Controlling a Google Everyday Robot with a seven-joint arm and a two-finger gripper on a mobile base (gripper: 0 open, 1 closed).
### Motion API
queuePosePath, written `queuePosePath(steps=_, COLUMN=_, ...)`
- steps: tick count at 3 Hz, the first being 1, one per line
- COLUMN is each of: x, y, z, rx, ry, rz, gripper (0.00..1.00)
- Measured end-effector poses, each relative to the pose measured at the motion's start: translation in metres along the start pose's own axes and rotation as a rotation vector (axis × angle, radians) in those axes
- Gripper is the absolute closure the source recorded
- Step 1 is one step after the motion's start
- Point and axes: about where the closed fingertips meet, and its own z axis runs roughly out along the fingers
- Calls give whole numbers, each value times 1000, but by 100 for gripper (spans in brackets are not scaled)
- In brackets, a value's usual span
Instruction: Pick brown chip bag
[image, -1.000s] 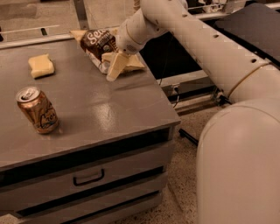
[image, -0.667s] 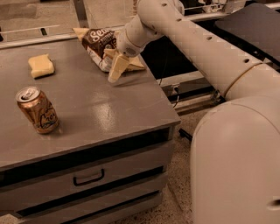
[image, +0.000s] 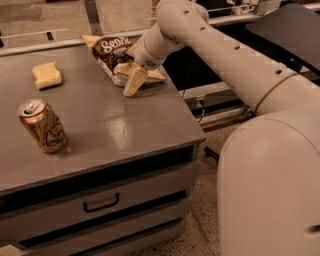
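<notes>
Count on grey table (image: 115, 120), ×1:
- brown chip bag (image: 111, 50): 1
- copper drink can (image: 44, 126): 1
- yellow sponge block (image: 47, 75): 1

Loose items total: 3.

Robot arm (image: 225, 55): 1, carrying 1 gripper (image: 126, 80), located at the bag's near end, towards the table's far right corner.

Drawer handle (image: 101, 203) on table front: 1.

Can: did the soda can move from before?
No. The can stands at the same spot on the table, just as far in front of the sponge. The gripper is at the chip bag.
</notes>
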Motion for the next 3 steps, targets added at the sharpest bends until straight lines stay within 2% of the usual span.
queuePosePath(steps=1, x=-2, y=-2, z=-3, rx=0, ry=0, rz=0, gripper=64)
queuePosePath(steps=2, x=-1, y=2, z=-3, rx=-42, ry=-29, rz=-26, gripper=88)
queuePosePath(steps=3, x=-1, y=2, z=-3, rx=-42, ry=-29, rz=-26, gripper=100)
